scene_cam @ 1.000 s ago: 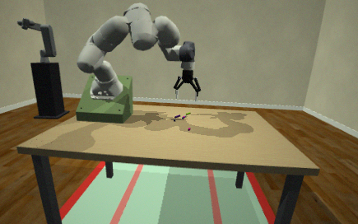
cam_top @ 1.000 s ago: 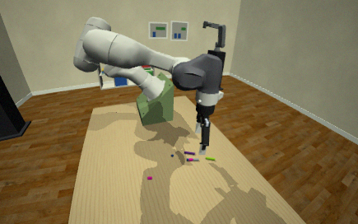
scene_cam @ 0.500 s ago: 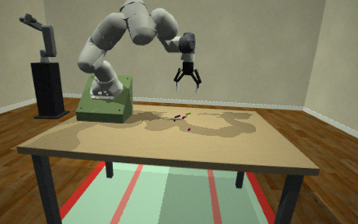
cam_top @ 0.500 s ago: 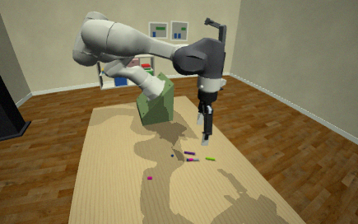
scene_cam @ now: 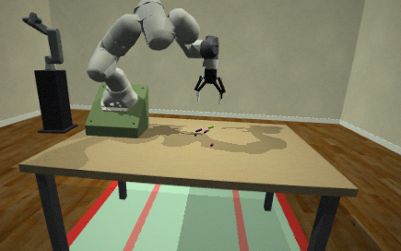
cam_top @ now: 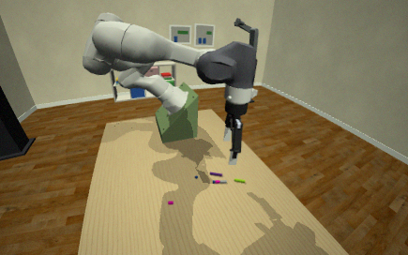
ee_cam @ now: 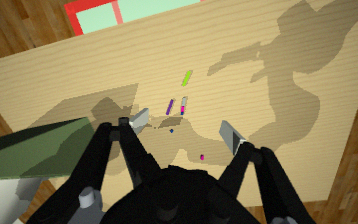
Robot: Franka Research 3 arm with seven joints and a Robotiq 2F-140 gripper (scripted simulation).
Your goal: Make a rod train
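Note:
My gripper (cam_top: 233,151) is open and empty, well above the table over the rods; it also shows in the exterior view (scene_cam: 209,94) and the wrist view (ee_cam: 185,127). Below it the purple rod (ee_cam: 170,106) lies flat. Beside it, roughly parallel, a grey rod (ee_cam: 184,102) and a magenta rod (ee_cam: 182,109) lie end to end, with what looks like a small blue piece at the magenta end. A lime rod (ee_cam: 187,78) lies farther out, apart from them. A loose blue rod (ee_cam: 171,131) and a second magenta rod (ee_cam: 202,157) lie apart on the table.
The green robot base block (cam_top: 178,114) stands at the table's back. The table edges are far from the rods. A black stand (scene_cam: 53,99) with a camera arm stands on the floor beside the table.

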